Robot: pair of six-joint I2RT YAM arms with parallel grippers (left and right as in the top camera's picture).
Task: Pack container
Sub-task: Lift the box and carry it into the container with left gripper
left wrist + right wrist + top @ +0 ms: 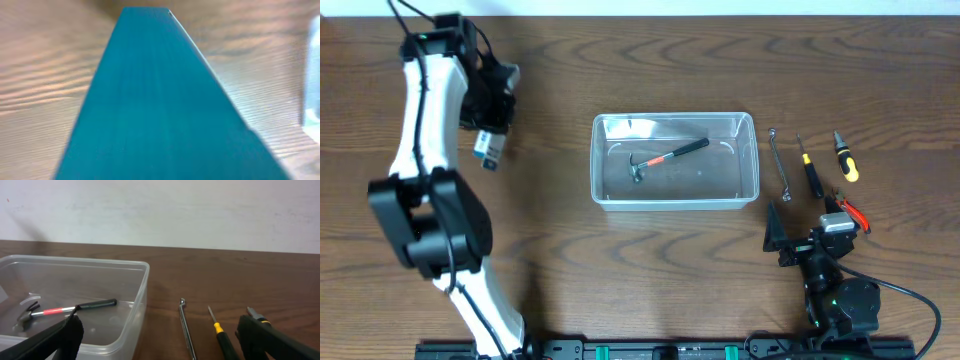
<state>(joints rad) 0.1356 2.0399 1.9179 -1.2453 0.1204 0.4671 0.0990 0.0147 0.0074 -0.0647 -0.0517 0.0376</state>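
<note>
while the left end effector [488, 130] grips the box [489, 150] well left of the central container [675, 203], a loose hold could drop it on the surface [670, 60]; right end effector [810, 228] rests open.

Soft even light, glare on the container [674, 203], left wrist view blurred.

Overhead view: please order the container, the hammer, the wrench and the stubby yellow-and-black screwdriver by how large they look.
1. container
2. hammer
3. wrench, nearly as long as the hammer but much thinner
4. stubby screwdriver, clearly the shortest
</note>
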